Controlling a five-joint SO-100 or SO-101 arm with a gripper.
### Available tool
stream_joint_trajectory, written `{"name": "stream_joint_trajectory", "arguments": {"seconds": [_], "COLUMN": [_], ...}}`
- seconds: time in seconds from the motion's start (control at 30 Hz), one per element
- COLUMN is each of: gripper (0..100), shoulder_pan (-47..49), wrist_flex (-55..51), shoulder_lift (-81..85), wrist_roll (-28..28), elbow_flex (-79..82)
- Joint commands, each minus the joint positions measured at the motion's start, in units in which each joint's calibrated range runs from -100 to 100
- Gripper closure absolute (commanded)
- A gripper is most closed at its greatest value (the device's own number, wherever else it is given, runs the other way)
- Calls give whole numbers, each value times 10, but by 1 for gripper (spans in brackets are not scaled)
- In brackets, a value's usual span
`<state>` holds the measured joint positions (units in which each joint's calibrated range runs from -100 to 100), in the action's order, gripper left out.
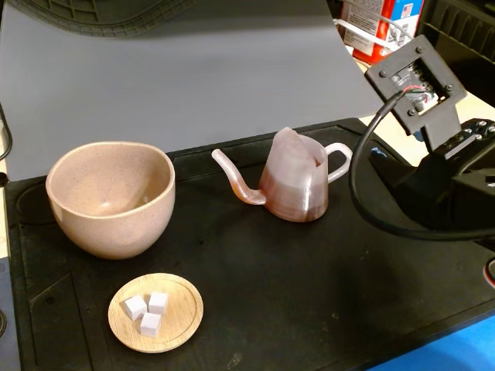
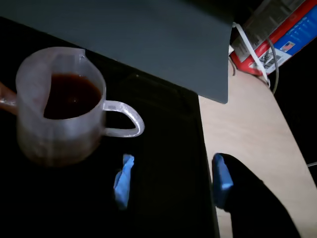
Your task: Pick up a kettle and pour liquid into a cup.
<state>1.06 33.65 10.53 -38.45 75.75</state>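
Observation:
The translucent pinkish kettle (image 1: 298,185) stands upright on the black mat, with its thin spout (image 1: 232,176) pointing left toward the cup and its white loop handle (image 1: 340,161) on the right. Dark orange-red liquid (image 2: 69,94) fills its lower part. The large beige-pink speckled cup (image 1: 108,197) stands at the left, and it looks empty. In the wrist view my gripper (image 2: 172,181) is open and empty, just short of the kettle (image 2: 59,114). Its blue-padded fingers (image 2: 124,181) sit below the handle (image 2: 124,119). In the fixed view the arm (image 1: 441,178) is to the right of the kettle.
A small wooden dish (image 1: 155,311) with three white cubes lies in front of the cup. A grey board (image 1: 193,69) stands behind the mat (image 1: 309,294). A red and blue box (image 2: 277,29) sits at the back right on bare tabletop (image 2: 247,129). A black cable (image 1: 363,193) loops beside the arm.

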Motion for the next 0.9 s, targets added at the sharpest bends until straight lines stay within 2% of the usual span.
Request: {"name": "stream_joint_trajectory", "arguments": {"seconds": [0.0,0.2,0.27,0.37,0.43,0.7,0.87], "gripper": [79,79,79,79,79,80,80], "shoulder_pan": [-3,-4,7,19,17,1,7], "wrist_flex": [12,13,16,133,156,149,191], "shoulder_lift": [0,-1,-40,-146,-177,-186,-254], "wrist_roll": [-17,-14,6,2,2,2,2], "elbow_flex": [-20,-22,-53,-66,-70,-99,-127]}}
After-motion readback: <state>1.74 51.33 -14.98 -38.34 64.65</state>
